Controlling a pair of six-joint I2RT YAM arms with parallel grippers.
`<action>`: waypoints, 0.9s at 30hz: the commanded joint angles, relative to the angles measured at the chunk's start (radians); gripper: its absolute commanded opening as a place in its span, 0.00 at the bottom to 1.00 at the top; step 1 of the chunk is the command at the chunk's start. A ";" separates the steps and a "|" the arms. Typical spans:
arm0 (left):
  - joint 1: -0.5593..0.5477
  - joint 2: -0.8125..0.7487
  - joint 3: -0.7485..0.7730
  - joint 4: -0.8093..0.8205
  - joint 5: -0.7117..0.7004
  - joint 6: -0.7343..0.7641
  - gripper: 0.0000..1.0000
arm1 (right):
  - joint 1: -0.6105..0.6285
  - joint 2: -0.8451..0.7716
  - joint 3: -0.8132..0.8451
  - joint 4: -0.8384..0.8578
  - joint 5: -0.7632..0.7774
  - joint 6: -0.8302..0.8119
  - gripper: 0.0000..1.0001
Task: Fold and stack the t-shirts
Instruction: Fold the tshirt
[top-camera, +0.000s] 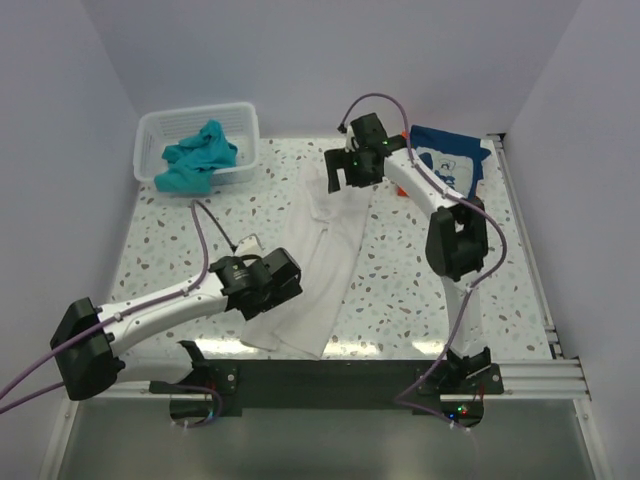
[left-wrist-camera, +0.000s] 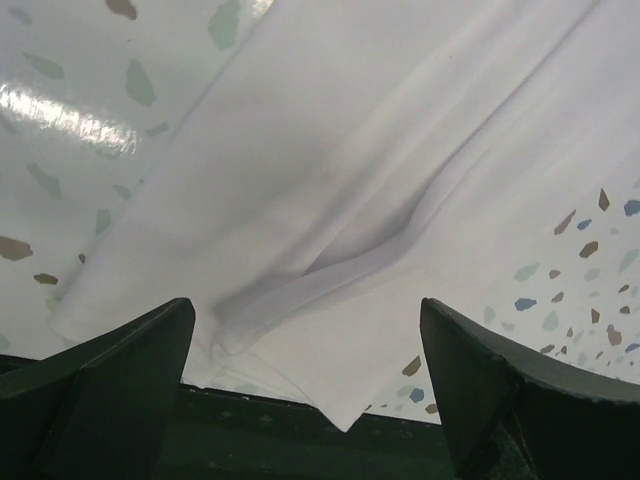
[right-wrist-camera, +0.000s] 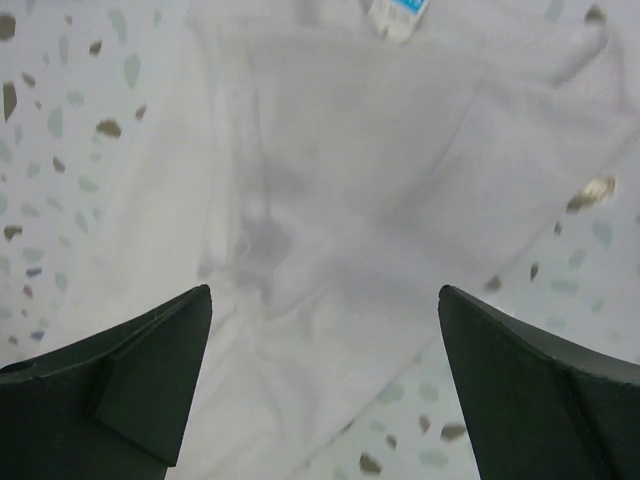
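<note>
1. Left gripper (top-camera: 264, 280) hangs with jaws spread wide and empty over the near end of the long white cloth t-shirt (top-camera: 322, 262), a folded strip on the speckled terrazzo table (top-camera: 170, 232)
2. Right gripper (top-camera: 345, 172), equally wide and empty, hovers over that shirt's far end
3. I see the crumpled teal cloth t-shirt (top-camera: 200, 156) in a white plastic mesh basket (top-camera: 195, 110), far-left of the white shirt
4. I see the navy cloth t-shirt with white print (top-camera: 452, 156) lying far-right of it

Bright even light, glare on the table (left-wrist-camera: 60, 110), right wrist view slightly blurred.
</note>
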 joint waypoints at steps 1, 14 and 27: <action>0.008 0.007 0.054 0.103 -0.028 0.253 1.00 | 0.039 -0.213 -0.237 0.023 0.053 0.137 0.99; 0.002 0.226 -0.062 0.496 0.290 0.630 1.00 | 0.156 -0.315 -0.657 0.211 0.025 0.263 0.99; 0.002 0.415 -0.019 0.610 0.404 0.607 1.00 | 0.101 -0.066 -0.412 0.151 0.007 0.214 0.99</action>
